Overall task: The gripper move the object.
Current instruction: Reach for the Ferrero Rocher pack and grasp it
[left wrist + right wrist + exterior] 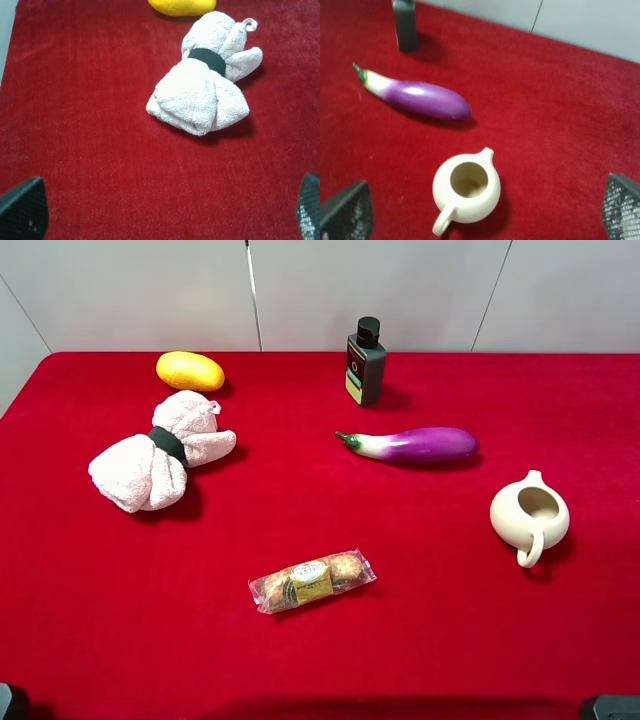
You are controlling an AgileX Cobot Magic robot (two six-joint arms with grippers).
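Red cloth covers the bench point(450, 640). A purple eggplant point(415, 445) lies on its side near the middle, its green stem end pointing to the left of the high view. The packet point(312, 581) is clear plastic, with round golden-brown chocolates and a yellow label. It lies flat on the cloth, nearer the camera than the eggplant and a little left of its stem, well apart from it and touched by nothing.

Behind the eggplant's stem end a dark bottle point(365, 362) stands upright. To the eggplant's near right a cream jug point(530, 515) sits upright, handle toward the camera. Well left of the eggplant rests a pale towel bundle point(160, 455) cinched by a black band. A yellow fruit point(190, 371) lies farther back and left of the eggplant.

The left claw point(165, 212) is spread wide above bare cloth and holds nothing, its fingertips point(22, 212) at the edges of the wrist view. The right claw point(484, 212) is likewise spread wide and holds nothing, with the jug ahead of it and the eggplant beyond.
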